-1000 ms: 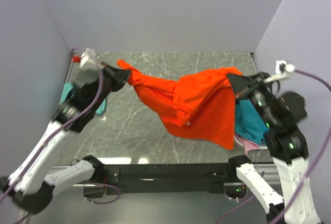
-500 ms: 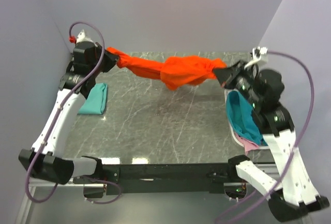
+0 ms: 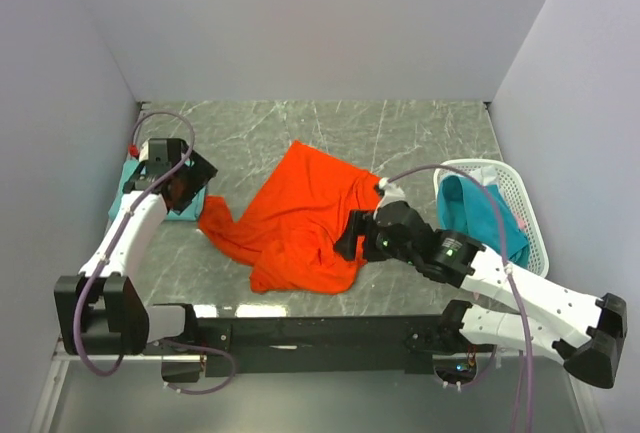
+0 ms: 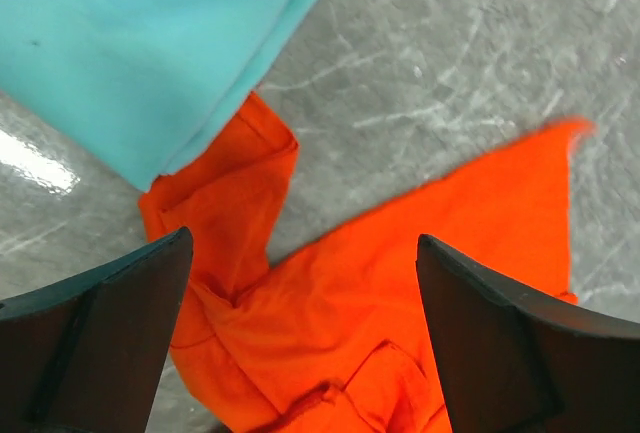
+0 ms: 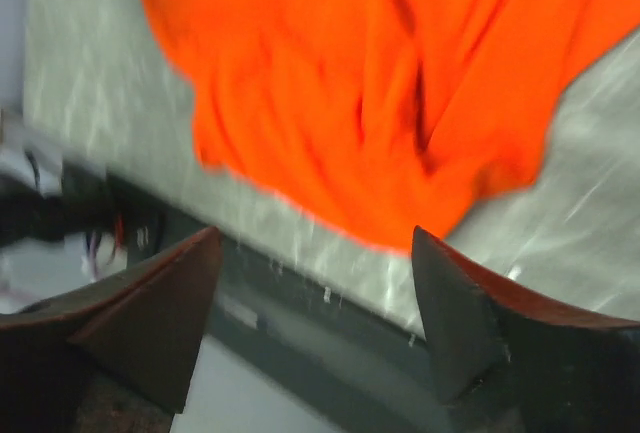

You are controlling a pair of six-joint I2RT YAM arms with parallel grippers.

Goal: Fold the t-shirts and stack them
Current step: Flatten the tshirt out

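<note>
Orange-red t-shirt rumpled, spread out at centre; folded teal t-shirt just beside, left.

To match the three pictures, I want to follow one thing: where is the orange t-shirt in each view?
Top external: the orange t-shirt lies crumpled mid-table, between the arms.
Left wrist: the orange t-shirt fills the lower half, below a teal t-shirt.
Right wrist: the orange t-shirt fills the upper half.
Shared landmark: the grey marbled table under it.
</note>
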